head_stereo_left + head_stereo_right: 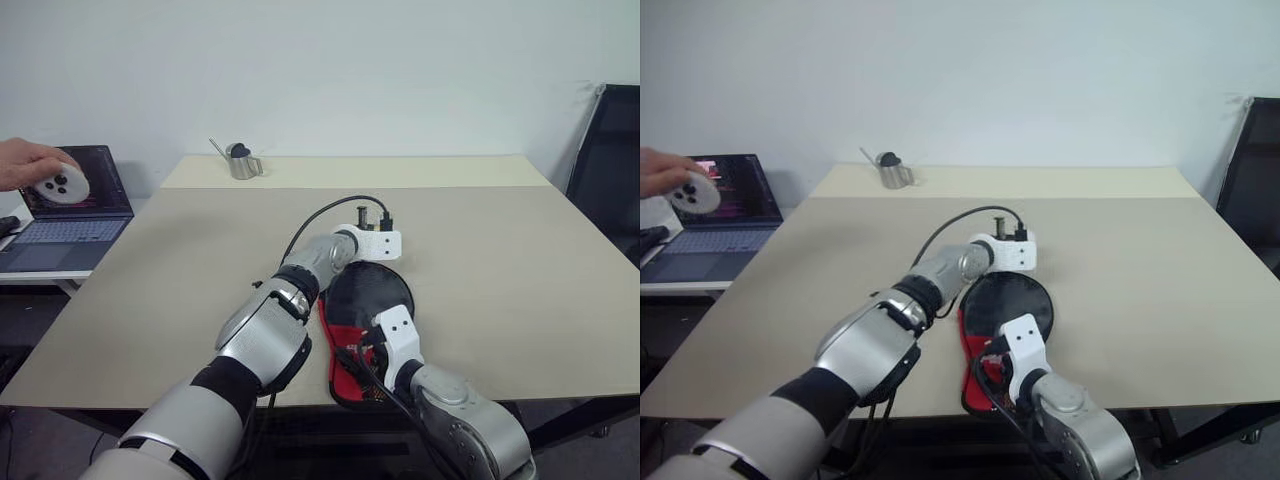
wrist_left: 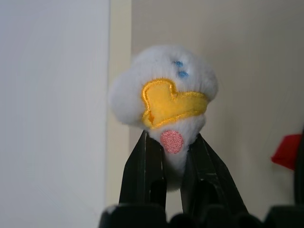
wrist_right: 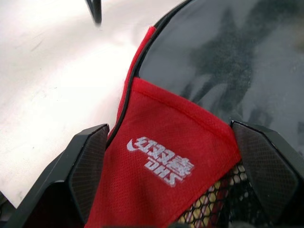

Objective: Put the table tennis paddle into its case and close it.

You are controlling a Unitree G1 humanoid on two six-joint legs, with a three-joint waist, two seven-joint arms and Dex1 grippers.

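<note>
The case (image 1: pixel 362 318) lies flat on the beige counter (image 1: pixel 500 290) near its front edge, in the lower centre of the left eye view, its round black end pointing away toward the middle of the counter and its red panel toward the near edge. In the right wrist view the red panel with white logo sits in the middle, black mesh below it, and yellow and red stripes show through the mesh; these look like the handle of the table tennis paddle (image 3: pixel 216 202) inside the case, though the mesh makes it hard to be sure.

The right gripper (image 3: pixel 183 166) hangs over the near, red end of the case with its two black fingers spread wide on either side of the panel. Whether the fingers touch the fabric is not clear.

The left gripper (image 2: pixel 173 156) reaches out just past the far round end of the case, above the counter. Its fingers are pressed together on a small white plush charm (image 2: pixel 164 90) with a yellow embroidered beak, a pink dot and two blue marks, which rises above the fingertips. A bit of red fabric shows at the right edge of that view.

At the far left of the counter's back edge stands a small metal pitcher (image 1: pixel 241 161). In the upper left of the frame a person's hand (image 1: pixel 25 160) holds a round white controller (image 1: pixel 62 184) over an open laptop (image 1: pixel 75 215) on a side desk.
</note>
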